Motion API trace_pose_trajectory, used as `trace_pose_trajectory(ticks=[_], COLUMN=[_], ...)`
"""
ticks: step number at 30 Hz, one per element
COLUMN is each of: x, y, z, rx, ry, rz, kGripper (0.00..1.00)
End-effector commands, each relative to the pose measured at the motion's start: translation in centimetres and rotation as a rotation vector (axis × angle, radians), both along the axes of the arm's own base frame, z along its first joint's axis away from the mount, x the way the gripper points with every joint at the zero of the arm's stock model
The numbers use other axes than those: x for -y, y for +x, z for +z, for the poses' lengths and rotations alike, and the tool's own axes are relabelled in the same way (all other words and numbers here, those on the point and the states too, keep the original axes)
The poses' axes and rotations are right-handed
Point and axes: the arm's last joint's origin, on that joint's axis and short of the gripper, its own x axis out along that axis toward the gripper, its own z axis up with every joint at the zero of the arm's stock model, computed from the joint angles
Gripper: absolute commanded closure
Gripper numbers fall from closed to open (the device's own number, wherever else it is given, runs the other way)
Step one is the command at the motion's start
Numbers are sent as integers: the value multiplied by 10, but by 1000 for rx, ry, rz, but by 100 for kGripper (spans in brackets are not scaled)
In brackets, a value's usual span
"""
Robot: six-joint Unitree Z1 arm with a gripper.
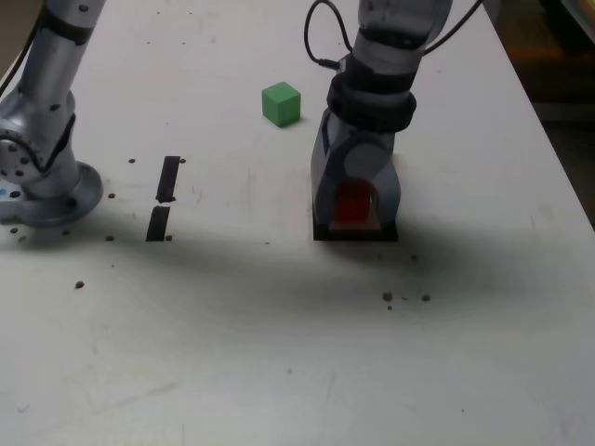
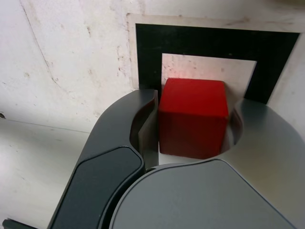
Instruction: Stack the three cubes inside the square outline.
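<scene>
The red cube [image 1: 353, 204] [image 2: 193, 117] sits between my gripper's [image 1: 355, 219] [image 2: 193, 129] two jaws, which stand open at its left and right faces. Gripper and cube are down over the white centre of the square outline [image 1: 355, 235] [image 2: 200, 40], whose black tape frame shows around them in the wrist view. The cube rests on the table. The green cube [image 1: 281, 103] stands alone on the table, farther back and toward the exterior view's left. The yellow cube is out of view.
The arm's metal base [image 1: 42, 181] is bolted at the exterior view's left edge. Two short black tape strips [image 1: 168, 178] [image 1: 158, 223] lie between the base and the outline. The table's right edge [image 1: 558, 158] runs close by, and a black cable [image 1: 321, 42] loops behind the wrist.
</scene>
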Motion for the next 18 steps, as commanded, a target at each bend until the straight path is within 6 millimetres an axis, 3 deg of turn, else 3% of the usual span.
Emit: trace_pose_trajectory(ticks=[1,4,12,18], x=[-1,-1,-3,-13], y=[-1,-3,-11,-6], z=[2,7,22,54], rx=[0,-5,-45,9], ry=[1,8,22,71], rz=[1,-1,2,-5], kGripper=[7,1,0,0])
